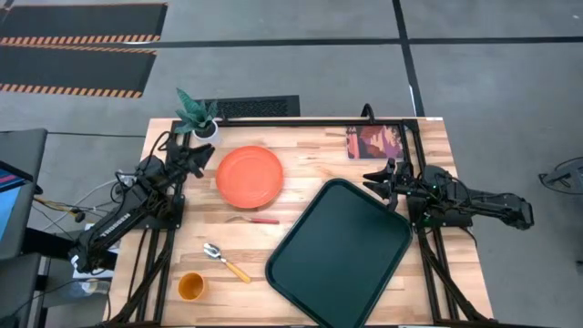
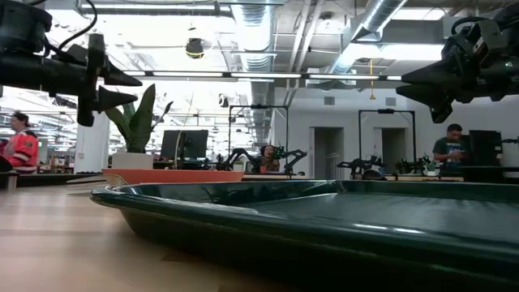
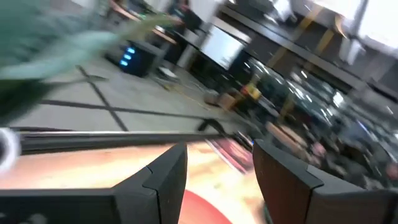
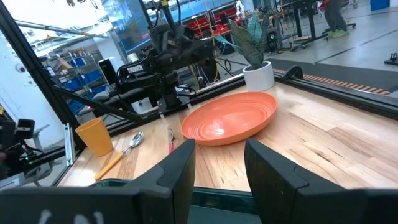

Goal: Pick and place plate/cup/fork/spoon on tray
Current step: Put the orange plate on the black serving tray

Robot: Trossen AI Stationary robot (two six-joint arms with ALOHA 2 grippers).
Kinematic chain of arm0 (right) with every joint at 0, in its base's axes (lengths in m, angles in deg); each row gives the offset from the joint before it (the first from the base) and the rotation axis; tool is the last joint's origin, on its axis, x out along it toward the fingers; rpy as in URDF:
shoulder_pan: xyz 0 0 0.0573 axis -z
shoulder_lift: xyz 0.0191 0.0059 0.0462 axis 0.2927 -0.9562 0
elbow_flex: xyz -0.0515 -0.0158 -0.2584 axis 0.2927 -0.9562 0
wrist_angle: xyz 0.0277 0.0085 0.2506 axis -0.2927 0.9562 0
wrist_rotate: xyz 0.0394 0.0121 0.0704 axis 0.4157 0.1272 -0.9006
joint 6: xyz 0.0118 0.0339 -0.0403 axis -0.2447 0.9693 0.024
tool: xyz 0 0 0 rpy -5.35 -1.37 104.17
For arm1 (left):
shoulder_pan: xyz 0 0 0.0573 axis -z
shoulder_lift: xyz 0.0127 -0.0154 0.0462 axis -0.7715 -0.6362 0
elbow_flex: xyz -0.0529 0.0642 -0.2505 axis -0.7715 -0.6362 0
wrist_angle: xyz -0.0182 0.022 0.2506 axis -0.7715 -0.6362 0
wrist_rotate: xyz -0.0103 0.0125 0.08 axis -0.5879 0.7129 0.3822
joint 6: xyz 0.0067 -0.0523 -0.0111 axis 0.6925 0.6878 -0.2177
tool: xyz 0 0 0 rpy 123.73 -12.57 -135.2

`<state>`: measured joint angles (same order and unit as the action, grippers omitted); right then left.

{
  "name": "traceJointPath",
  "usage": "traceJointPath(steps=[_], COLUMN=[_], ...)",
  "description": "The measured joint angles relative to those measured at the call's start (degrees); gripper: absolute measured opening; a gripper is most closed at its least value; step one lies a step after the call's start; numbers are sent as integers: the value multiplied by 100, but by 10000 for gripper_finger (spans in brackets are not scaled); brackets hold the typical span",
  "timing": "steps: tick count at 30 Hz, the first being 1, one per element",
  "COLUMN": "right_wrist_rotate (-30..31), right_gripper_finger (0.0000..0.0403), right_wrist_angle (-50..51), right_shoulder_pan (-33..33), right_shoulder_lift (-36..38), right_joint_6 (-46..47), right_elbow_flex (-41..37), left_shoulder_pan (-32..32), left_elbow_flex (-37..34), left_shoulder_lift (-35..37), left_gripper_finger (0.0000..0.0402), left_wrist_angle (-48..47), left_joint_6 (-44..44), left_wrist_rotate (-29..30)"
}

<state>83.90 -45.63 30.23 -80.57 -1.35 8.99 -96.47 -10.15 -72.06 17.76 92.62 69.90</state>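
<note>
Beside the plate [image 1: 249,176], left end effector [image 1: 202,157].

My wooden table [image 1: 310,150] carries the tray [image 1: 339,251] at lower right, plate [image 1: 249,176] near centre, fork [image 1: 254,219] below it, spoon [image 1: 225,261] and cup [image 1: 190,286] lower left, potted plant [image 1: 199,117] and picture card [image 1: 374,142] along the upper edge.

The orange plate [image 1: 250,176] lay flat on the wooden surface [image 1: 301,150], empty. Just below it in the high view lay the pink-handled fork [image 1: 254,219]. The yellow-handled spoon [image 1: 226,261] lay slantwise nearer the front edge, and the small orange cup [image 1: 191,287] stood upright beside it. The dark green tray [image 1: 340,252] sat empty, turned at an angle.
</note>
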Motion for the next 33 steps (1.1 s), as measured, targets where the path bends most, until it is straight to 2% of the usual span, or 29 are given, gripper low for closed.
traceJointPath(steps=[13, 15, 18, 23, 25, 28, 31, 33], right_wrist_rotate=[-1, -1, 0, 0, 0, 4, 324, 411], right_gripper_finger=[163, 163, 163, 163, 163, 163, 163, 163], right_wrist_angle=[-2, 0, -4, -12, -15, -18, -6, -33], right_shoulder_pan=[1, 2, 7, 4, 4, 4, 31, 46], right_shoulder_lift=[0, 1, 2, 0, 0, 0, 0, 2], right_joint_6=[-1, 0, -2, 0, 1, -17, -388, -318], right_elbow_flex=[-2, -1, -2, -1, -2, -1, -1, -1], left_shoulder_pan=[0, 4, 4, 89, 198, 402, 624, 776], left_elbow_flex=[-1, -1, -1, -1, -1, -1, -1, -1], left_shoulder_lift=[-8, -6, -6, -6, -6, -6, -6, -6], left_gripper_finger=[171, 171, 171, 171, 171, 171, 171, 171], left_wrist_angle=[-198, -197, -196, -19, 140, 521, 1251, 1824], left_joint_6=[463, 839, 1808, 3031, 3243, 3465, 3510, 3491], left_wrist_rotate=[783, 763, 548, -257, -503, -555, -578, -578])
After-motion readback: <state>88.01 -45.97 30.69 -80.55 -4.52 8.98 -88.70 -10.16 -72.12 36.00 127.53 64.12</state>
